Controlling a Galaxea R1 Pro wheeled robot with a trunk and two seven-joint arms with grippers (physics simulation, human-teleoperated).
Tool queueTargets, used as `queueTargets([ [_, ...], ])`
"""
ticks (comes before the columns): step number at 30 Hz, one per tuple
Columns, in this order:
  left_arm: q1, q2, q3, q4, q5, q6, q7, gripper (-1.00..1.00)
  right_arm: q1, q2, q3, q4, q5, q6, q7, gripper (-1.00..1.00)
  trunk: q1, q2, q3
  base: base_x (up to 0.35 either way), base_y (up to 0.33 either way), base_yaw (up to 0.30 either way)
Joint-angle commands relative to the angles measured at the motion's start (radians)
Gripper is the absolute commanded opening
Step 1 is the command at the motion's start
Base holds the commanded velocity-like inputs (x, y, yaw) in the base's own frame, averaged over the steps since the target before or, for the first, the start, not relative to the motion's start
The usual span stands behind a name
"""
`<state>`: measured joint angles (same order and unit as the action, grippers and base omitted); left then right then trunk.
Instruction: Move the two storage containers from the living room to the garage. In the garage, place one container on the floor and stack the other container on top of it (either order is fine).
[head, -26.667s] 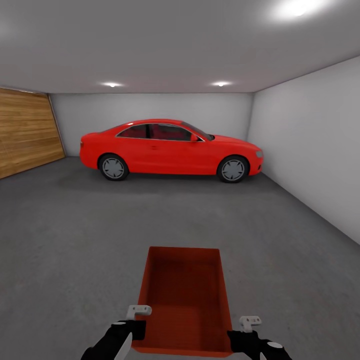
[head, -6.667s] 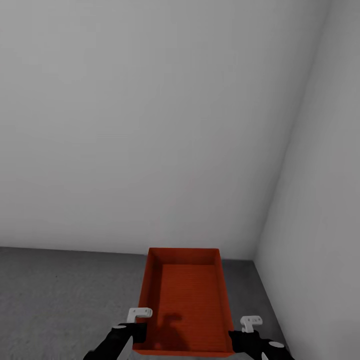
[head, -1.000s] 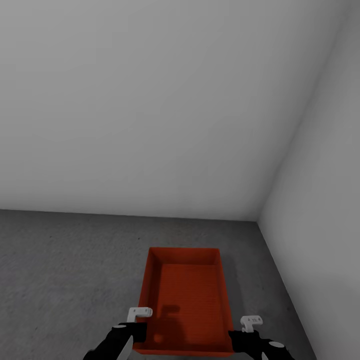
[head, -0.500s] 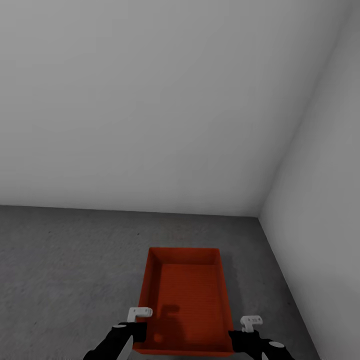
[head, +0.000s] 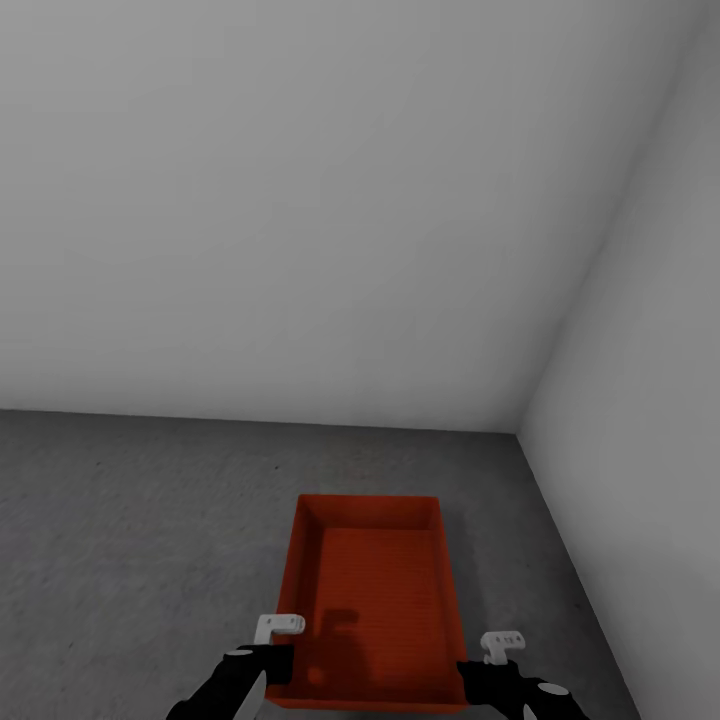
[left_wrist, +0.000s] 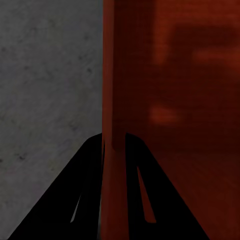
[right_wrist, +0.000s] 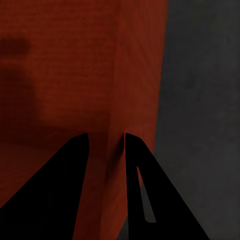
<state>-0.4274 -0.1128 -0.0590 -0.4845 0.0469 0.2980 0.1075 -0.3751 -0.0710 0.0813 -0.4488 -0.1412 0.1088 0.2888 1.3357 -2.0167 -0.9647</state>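
One orange-red storage container (head: 372, 600), open-topped and empty, is held in front of me over the dark grey concrete floor (head: 130, 540) of the garage. My left gripper (head: 272, 668) is shut on its left wall near the near corner; in the left wrist view the black fingers (left_wrist: 85, 190) straddle that wall (left_wrist: 112, 90). On the opposite side, the right gripper (head: 478, 680) is shut on the right wall, and the right wrist view has the wall (right_wrist: 115, 100) pinched between both fingers (right_wrist: 145, 185).
A pale grey wall (head: 280, 220) stands straight ahead, meeting a second grey wall (head: 650, 400) at a corner to the right. Bare concrete spreads to the left of the container.
Over the last second the wall's base line has stayed practically still in the picture. The container and both grippers hold the same pose.
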Motion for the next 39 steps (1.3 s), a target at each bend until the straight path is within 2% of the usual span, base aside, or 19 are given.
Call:
queueTargets([
  [1,-0.001,-0.004,0.002,-0.011,-0.001,-0.062,0.011,-1.0,0.001,0.031,0.009,0.001,-0.005,0.006,0.0,-1.0,0.0,0.0,-0.001,0.0,0.0,0.0],
  [6,-0.001,-0.004,0.002,-0.011,-0.001,-0.062,0.011,-1.0,0.001,0.031,0.009,0.001,-0.005,0.006,0.0,-1.0,0.0,0.0,-0.001,0.0,0.0,0.0],
  [28,-0.001,-0.004,0.002,-0.011,-0.001,-0.062,0.011,-1.0,0.001,0.031,0.008,0.001,-0.005,0.006,0.0,-1.0,0.084,-0.154,-0.07,0.0,0.0,0.0],
  [39,-0.001,-0.004,0.002,-0.011,-0.001,-0.062,0.011,-1.0,0.001,0.031,0.009,0.001,-0.005,0.006,0.0,-1.0,0.084,-0.154,-0.07,0.0,0.0,0.0],
])
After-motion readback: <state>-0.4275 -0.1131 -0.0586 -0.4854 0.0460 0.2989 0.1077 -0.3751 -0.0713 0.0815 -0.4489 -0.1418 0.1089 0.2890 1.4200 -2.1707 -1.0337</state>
